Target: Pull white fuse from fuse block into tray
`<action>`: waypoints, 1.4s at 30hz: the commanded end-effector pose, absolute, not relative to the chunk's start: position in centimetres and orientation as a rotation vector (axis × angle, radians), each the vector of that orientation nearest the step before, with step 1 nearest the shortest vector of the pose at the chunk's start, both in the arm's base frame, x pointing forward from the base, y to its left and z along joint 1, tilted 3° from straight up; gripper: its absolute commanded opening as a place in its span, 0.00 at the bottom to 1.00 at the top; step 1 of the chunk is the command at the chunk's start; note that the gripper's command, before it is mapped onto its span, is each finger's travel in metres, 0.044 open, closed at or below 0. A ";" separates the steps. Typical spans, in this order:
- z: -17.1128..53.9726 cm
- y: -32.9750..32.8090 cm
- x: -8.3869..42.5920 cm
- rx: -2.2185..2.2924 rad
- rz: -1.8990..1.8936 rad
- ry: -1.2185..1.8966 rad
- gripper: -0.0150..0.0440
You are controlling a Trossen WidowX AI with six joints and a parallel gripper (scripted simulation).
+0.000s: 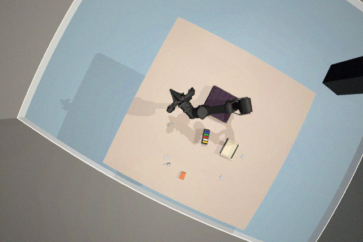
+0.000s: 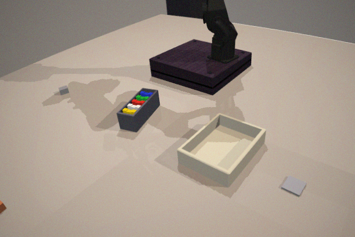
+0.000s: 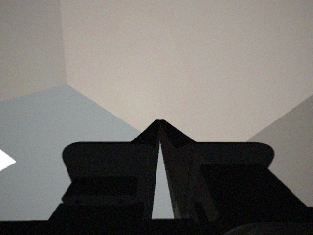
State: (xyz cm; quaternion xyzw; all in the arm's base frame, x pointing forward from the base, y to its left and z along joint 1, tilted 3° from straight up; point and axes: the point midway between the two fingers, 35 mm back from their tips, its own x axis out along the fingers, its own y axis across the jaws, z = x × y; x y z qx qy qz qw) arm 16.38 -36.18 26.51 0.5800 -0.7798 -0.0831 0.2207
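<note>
End effector (image 1: 170,89) (image 3: 159,123) — shut, tips together — holding nothing

The tray (image 1: 229,149) (image 2: 204,166) is cream, the base (image 1: 216,96) (image 2: 180,56) dark purple.

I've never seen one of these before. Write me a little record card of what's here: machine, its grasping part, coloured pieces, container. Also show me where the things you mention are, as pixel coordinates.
machine: black arm (image 1: 215,109) (image 2: 219,22) on a dark purple base (image 1: 215,96) (image 2: 180,56)
end effector (image 1: 171,90) (image 3: 159,123): shut, holding nothing
fuse block (image 1: 202,143) (image 2: 146,114): blue, green, red, white, yellow fuses, in that order
tray (image 1: 226,156) (image 2: 203,168): cream, open-topped, nothing inside
</note>
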 end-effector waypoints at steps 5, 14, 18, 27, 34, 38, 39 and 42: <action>25.0 -36.2 20.8 1.506 -0.684 -1.767 0.37; 20.3 -33.7 29.7 1.062 -1.185 -0.744 0.37; 18.9 -32.4 31.6 0.912 -1.210 -0.481 0.37; 15.6 -28.9 35.2 0.539 -1.132 0.074 0.37; 13.1 -25.4 37.0 0.228 -0.959 0.451 0.37; 11.8 -23.3 37.7 0.047 -0.822 0.638 0.37; 11.4 -22.8 37.9 0.002 -0.784 0.682 0.37; 10.5 -21.1 38.1 -0.133 -0.662 0.803 0.37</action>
